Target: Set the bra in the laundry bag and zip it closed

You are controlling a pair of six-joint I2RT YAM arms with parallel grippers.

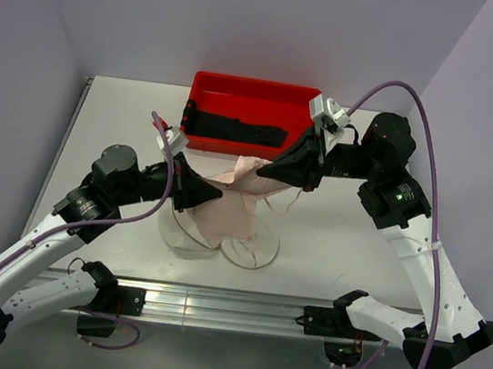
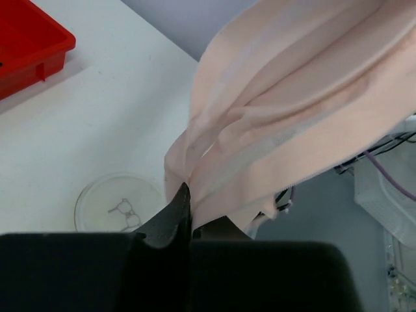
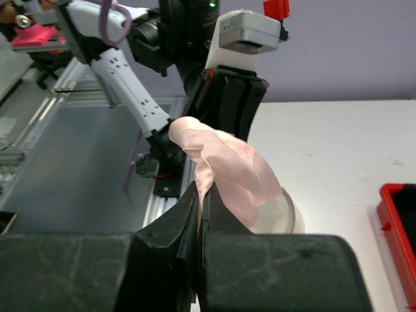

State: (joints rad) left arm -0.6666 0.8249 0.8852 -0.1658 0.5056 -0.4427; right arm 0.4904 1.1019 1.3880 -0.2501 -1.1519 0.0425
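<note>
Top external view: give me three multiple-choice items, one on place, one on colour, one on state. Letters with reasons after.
1. Where is the red tray?
A. at the far side of the table, beyond the bra
B. at the near edge, between the arm bases
C. under the left arm's elbow

2. What colour is the bra?
A. dark blue
B. pale pink
C. green

3. What state is the bra in?
A. lying flat on the table, untouched
B. folded inside the red tray
C. pinched by the left claw and the right claw, hanging between them

Answers:
1 A: in the top view the tray lies beyond both claws.
2 B: every view shows pale pink fabric.
3 C: each wrist view shows shut jaws with fabric caught in them.
</note>
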